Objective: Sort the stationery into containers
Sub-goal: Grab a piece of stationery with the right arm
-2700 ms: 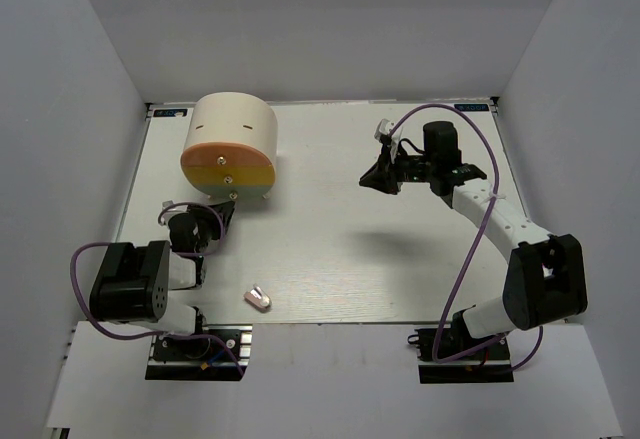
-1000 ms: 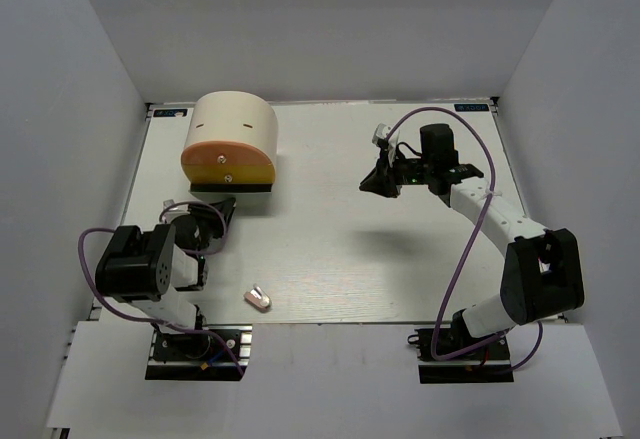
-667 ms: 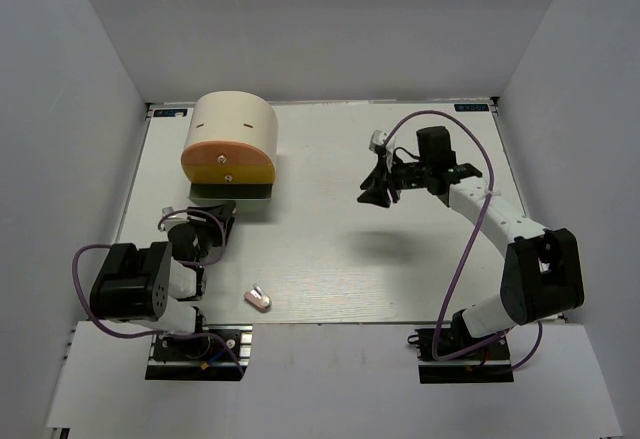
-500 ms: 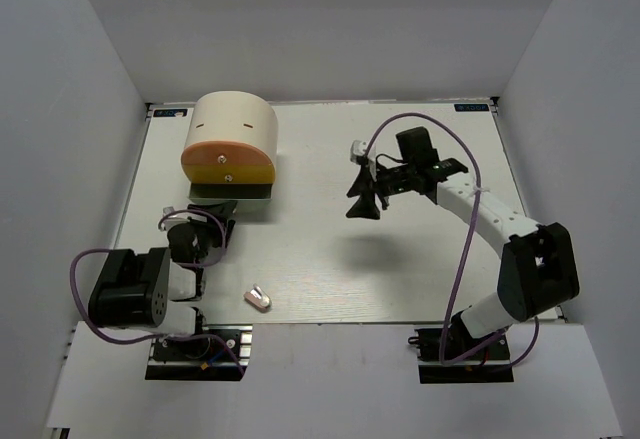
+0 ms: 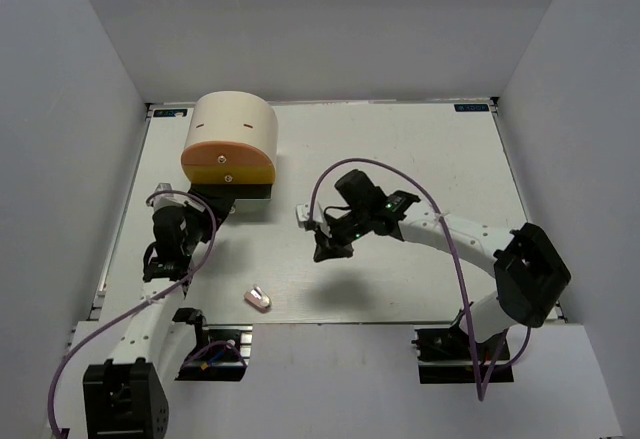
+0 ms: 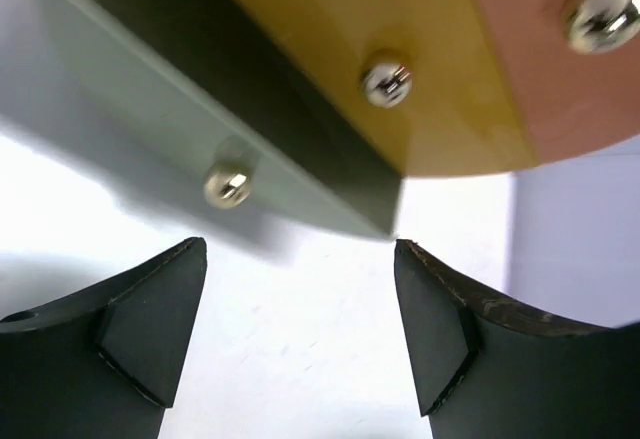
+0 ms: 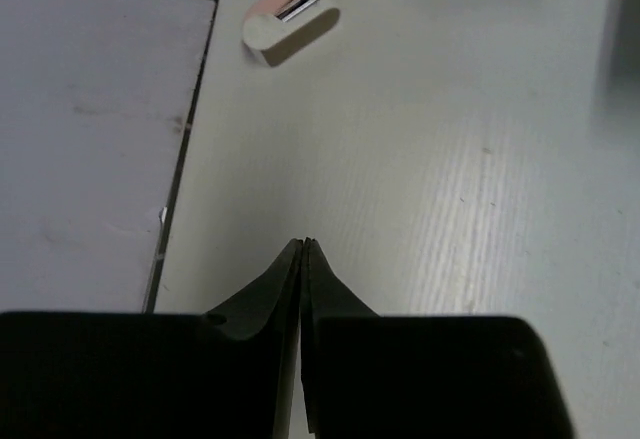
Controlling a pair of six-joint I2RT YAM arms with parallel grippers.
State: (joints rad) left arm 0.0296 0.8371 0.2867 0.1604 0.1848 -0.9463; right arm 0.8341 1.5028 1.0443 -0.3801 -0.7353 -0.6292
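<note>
A white worktop (image 5: 420, 149) sits inside a grey-walled booth. At its far left corner lies a large cream cylindrical box (image 5: 232, 124) on its side, its round face turned toward the arms. The face is orange at the top with a yellow band below it. At the bottom, a grey-green drawer (image 6: 150, 109) stands pulled out a little, with a dark gap showing above it.

Just in front of that drawer is the left pincer (image 6: 298, 289). Its jaws are spread wide with nothing between them, close below the drawer's small metal knob (image 6: 227, 186).

Well to the right of the box and nearer the arms, the right pincer (image 7: 302, 249) is closed tight, tips together, holding nothing.

A small pink-and-white stapler (image 5: 259, 298) lies on the worktop well in front of the box, touched by neither pincer.
</note>
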